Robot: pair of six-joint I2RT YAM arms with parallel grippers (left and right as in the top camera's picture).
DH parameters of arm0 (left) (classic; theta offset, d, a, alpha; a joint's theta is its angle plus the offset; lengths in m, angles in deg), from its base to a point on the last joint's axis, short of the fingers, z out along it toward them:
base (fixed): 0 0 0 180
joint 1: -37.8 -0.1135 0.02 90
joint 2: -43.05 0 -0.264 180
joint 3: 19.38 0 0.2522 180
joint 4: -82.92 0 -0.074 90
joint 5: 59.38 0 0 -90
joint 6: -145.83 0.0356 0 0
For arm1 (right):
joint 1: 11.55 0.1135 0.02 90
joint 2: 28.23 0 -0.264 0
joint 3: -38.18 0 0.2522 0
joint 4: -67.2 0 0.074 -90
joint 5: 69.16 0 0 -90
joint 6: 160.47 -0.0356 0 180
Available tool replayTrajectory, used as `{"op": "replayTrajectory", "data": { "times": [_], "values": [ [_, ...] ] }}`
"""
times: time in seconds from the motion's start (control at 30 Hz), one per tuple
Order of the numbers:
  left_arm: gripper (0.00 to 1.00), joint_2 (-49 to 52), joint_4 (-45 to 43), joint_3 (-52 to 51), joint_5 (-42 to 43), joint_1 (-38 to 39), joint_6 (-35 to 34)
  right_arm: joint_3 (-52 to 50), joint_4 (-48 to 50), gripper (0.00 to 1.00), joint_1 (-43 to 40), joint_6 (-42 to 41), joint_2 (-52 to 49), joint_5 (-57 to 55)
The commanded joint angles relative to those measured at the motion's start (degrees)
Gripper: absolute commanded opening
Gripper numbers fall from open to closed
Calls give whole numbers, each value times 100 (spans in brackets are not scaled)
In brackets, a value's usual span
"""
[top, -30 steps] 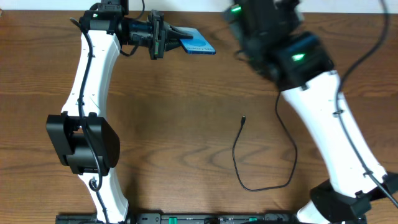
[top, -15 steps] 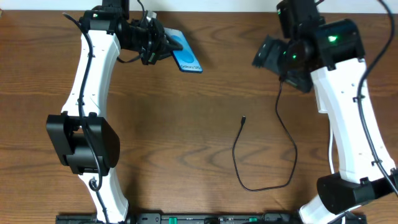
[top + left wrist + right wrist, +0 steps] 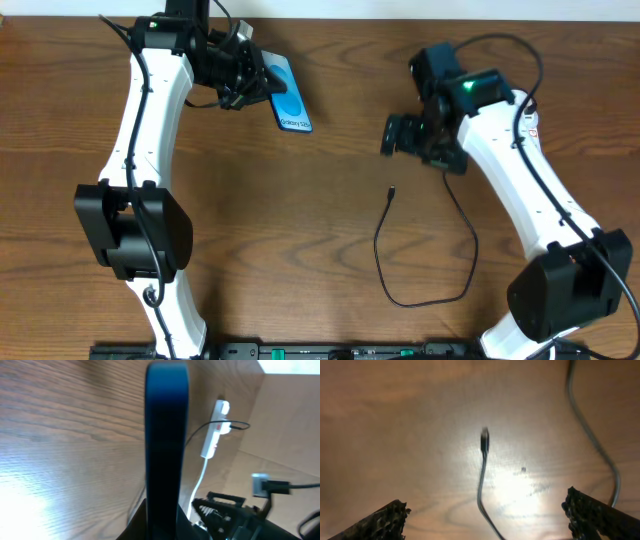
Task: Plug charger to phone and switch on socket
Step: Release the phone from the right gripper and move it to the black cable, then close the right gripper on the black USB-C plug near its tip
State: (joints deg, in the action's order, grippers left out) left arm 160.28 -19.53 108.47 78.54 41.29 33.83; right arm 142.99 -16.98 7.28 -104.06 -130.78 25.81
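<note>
Left gripper point(image 3: 254, 78) clamped on one long side of a slim smartphone with a bright blue screen point(image 3: 288, 97), at eleven o'clock well above the brown wooden table point(image 3: 300, 220); the left wrist view shows the phone edge-on; right gripper point(image 3: 393, 135), fingers point(image 3: 380, 522) spread wide and empty, hangs at twelve o'clock of the small black connector tip point(image 3: 392, 190); the thin black charger cable point(image 3: 377, 245) loops toward six o'clock; the white power strip with red markings point(image 3: 215, 435) lies at two o'clock, largely behind the white right arm point(image 3: 520, 190).
</note>
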Motion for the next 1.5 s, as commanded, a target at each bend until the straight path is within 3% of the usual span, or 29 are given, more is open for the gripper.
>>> {"op": "replayTrajectory", "data": {
  "times": [0.0,0.07,0.17,0.47,0.67,0.77,1.1,1.47],
  "values": [
    [7,-44,20,68,-129,-15,313,-710,426,86,-31,240,-46,597],
    [7,-44,22,68,-129,-15,313,-1215,970,76,-44,232,-46,623],
    [7,-44,24,68,-129,-15,313,-1639,1480,70,-48,227,-46,785],
    [7,-44,22,68,-129,-15,310,-2588,2387,76,-44,-70,-48,782],
    [7,-44,24,68,-129,-15,313,-3077,3005,53,-39,-398,-50,785],
    [7,-44,24,68,-129,-15,313,-3217,3246,49,-39,-411,-50,780],
    [7,-44,24,68,-127,-15,310,-3311,3580,38,-28,-442,-142,719],
    [7,-44,24,68,-127,-15,310,-3311,3591,34,35,-472,-319,721]
  ]
}}
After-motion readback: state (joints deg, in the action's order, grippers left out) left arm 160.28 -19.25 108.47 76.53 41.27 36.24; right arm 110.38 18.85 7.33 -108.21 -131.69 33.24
